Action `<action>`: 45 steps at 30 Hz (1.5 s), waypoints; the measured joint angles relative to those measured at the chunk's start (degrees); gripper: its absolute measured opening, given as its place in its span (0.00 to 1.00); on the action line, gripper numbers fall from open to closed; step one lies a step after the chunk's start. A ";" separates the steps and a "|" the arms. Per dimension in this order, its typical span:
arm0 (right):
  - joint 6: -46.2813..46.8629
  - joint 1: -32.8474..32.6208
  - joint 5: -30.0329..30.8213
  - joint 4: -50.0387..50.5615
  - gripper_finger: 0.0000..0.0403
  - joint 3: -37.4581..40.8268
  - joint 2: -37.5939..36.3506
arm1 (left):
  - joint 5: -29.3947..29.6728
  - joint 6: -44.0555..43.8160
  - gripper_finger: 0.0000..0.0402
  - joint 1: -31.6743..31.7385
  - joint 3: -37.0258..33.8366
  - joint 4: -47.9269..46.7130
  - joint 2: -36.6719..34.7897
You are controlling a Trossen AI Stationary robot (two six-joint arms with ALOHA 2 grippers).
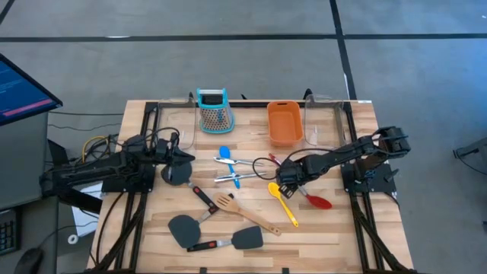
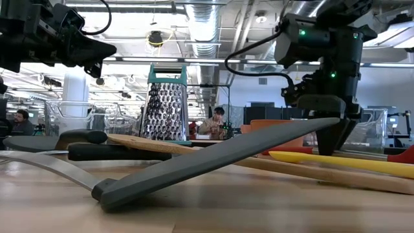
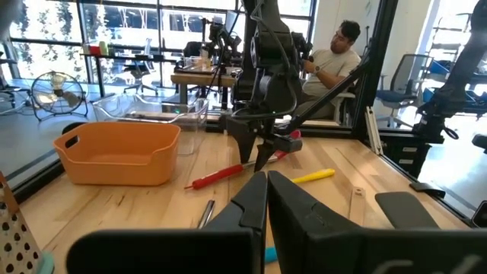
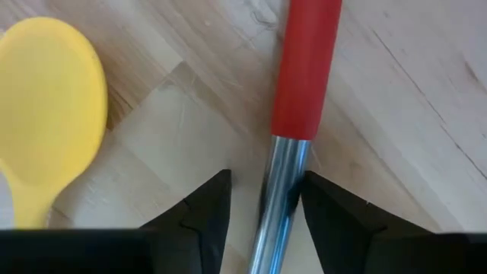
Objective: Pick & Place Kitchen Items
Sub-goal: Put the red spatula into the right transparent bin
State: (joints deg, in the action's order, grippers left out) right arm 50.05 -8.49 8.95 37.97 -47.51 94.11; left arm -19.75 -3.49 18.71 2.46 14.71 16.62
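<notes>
The red spoon (image 1: pixel 319 202) lies on the table at the right, beside the yellow spoon (image 1: pixel 283 204). My right gripper (image 4: pixel 266 190) points down over the red spoon and is open. Its two fingers stand on either side of the spoon's bare metal shaft (image 4: pixel 280 190), just below the red sleeve (image 4: pixel 304 68). The yellow spoon's bowl (image 4: pixel 49 99) lies close beside the gripper. From across the table, the right gripper (image 3: pixel 255 156) shows low over the red spoon (image 3: pixel 221 175). My left gripper (image 1: pixel 190 157) waits shut and level at the table's left. My right gripper comes from above, pointing down, with its fingers across the red spoon's metal shaft (image 4: pixel 283 164), which lies flat on the table. One finger (image 4: pixel 327 205) stands right against the shaft. Whether it touches the shaft, I cannot tell.
The teal-topped grater (image 1: pixel 215 110) and the orange tub (image 1: pixel 284 122) stand at the far edge. The blue spoon (image 1: pixel 226 156) and the tongs (image 1: pixel 236 176) lie mid-table. The wooden turner (image 1: pixel 245 213) and black spatulas (image 1: pixel 186 228) (image 1: pixel 245 238) lie near the front edge.
</notes>
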 joint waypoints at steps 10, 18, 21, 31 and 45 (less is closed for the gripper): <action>0.39 0.00 0.02 0.05 0.16 0.02 0.00 | 0.00 0.00 0.01 0.01 0.00 0.24 0.00; 0.17 0.00 0.07 0.24 0.16 0.02 0.00 | 0.00 0.00 0.01 -0.01 0.00 0.56 0.00; -0.30 0.00 0.11 0.29 0.16 0.02 0.00 | 0.00 0.00 0.01 0.01 0.00 0.81 0.00; -2.63 -0.11 0.09 0.31 0.16 -0.11 -0.35 | 0.00 0.00 0.01 0.00 0.00 0.84 0.00; -11.47 0.10 0.12 1.62 0.16 -6.52 -2.85 | 0.00 0.00 0.01 -0.01 0.00 0.85 0.00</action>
State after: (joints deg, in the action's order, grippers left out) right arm 38.58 -8.39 9.07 39.58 -54.03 91.26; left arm -19.75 -3.49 18.70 2.46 15.56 16.62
